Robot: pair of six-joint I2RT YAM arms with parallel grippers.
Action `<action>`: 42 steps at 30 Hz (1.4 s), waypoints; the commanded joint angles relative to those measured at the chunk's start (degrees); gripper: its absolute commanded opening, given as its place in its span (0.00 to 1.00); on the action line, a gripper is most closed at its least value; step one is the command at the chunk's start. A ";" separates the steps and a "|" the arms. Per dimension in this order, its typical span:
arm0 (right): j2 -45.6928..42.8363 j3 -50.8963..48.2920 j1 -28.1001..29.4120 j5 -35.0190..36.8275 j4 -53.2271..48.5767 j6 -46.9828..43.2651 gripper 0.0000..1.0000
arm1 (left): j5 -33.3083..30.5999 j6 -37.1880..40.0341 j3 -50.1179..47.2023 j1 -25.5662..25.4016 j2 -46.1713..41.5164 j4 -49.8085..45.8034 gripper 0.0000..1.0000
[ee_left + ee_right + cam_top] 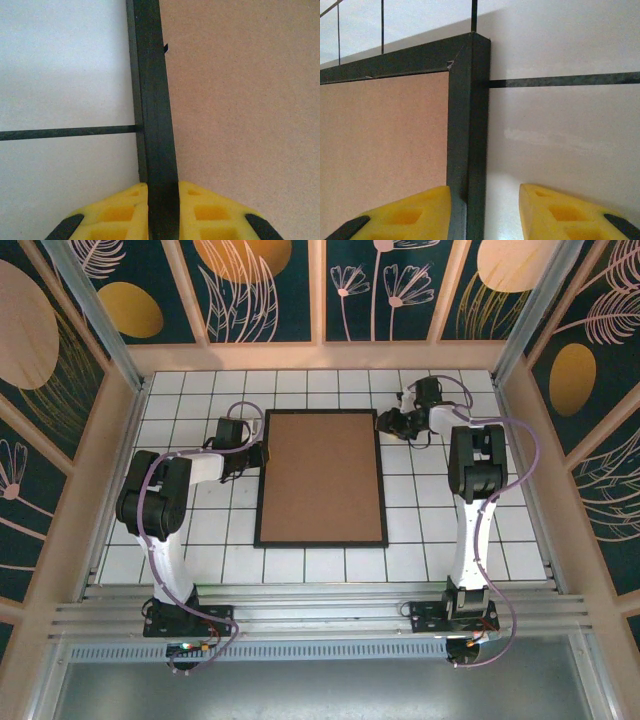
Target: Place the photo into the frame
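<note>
The frame (259, 495) lies flat in the middle of the tiled table, its narrow black rim around a plain brown backing board (322, 475). The photo is hidden. My left gripper (258, 455) is at the frame's left rim; in the left wrist view the left gripper (163, 192) is shut on the black rim (152, 100), with a yellow finger tight on each side. My right gripper (383, 421) is near the frame's far right corner. In the right wrist view the right gripper (484, 190) is open astride the rim (467, 115), with the outer finger (545, 205) apart from it.
White tiles with dark grid lines (430, 510) surround the frame on every side. Wooden walls with patterned panels (330, 350) enclose the table at the back and both sides. The arm bases stand on the metal rail (320, 615) at the near edge.
</note>
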 commanded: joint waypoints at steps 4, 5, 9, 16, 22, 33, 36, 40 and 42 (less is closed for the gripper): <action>2.52 1.61 1.08 -0.78 -5.03 -2.51 0.40 | 1.10 2.26 0.42 -1.21 2.36 -4.66 0.18; 2.73 1.62 1.05 -0.56 -5.59 -2.72 0.40 | 1.02 2.22 0.41 -1.23 2.34 -4.58 0.18; 2.87 1.75 1.42 -1.64 -6.21 -3.27 0.40 | 0.92 2.30 0.41 -1.21 2.64 -4.75 0.18; 3.01 2.13 1.88 -2.11 -6.88 -3.69 0.42 | 0.88 2.28 0.50 -1.32 2.55 -4.79 0.18; 3.89 3.43 2.52 0.19 -7.95 -3.59 0.42 | 1.00 2.35 0.41 -1.30 2.47 -4.75 0.18; 5.21 5.24 3.81 6.57 -11.50 -4.34 0.40 | 1.07 2.42 0.50 -1.29 2.36 -4.84 0.18; 5.79 6.06 4.51 8.75 -12.26 -3.98 0.41 | 1.01 2.46 0.59 -1.45 2.35 -4.91 0.18; 6.91 7.54 5.50 10.65 -13.36 -2.76 0.41 | 0.86 2.95 0.86 -1.68 2.57 -5.18 0.18; 7.52 8.28 6.07 12.12 -13.89 -2.13 0.41 | 0.76 3.11 1.03 -1.90 2.67 -5.29 0.18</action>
